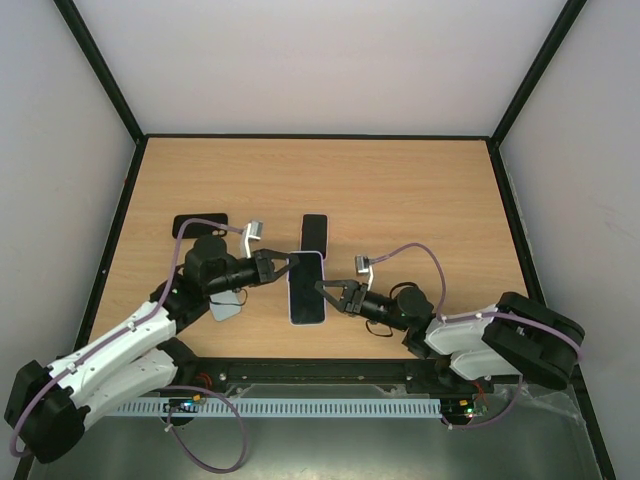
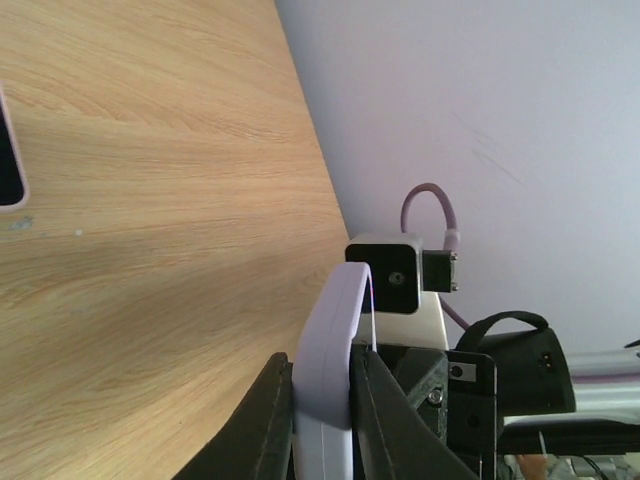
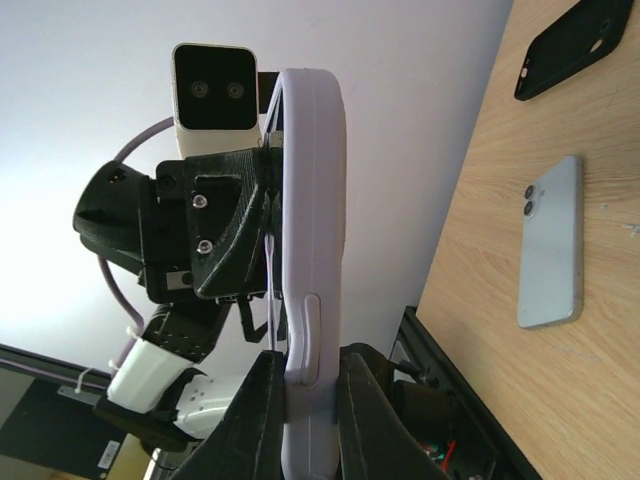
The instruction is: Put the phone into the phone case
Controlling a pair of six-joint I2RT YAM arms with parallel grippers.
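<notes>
My left gripper [image 1: 283, 266] and right gripper [image 1: 326, 291], jaws clamped on the lavender phone case [image 1: 306, 302]; I should hold it level.

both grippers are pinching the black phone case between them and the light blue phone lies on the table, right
No. The left gripper and right gripper pinch the lavender phone case; the black phone case lies on the table, as the right wrist view shows. The light blue phone does lie on the table.

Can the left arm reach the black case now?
Probably not yet: the left gripper is shut on the lavender case, as is the right gripper. Otherwise the black case lies unobstructed beside it.
</notes>
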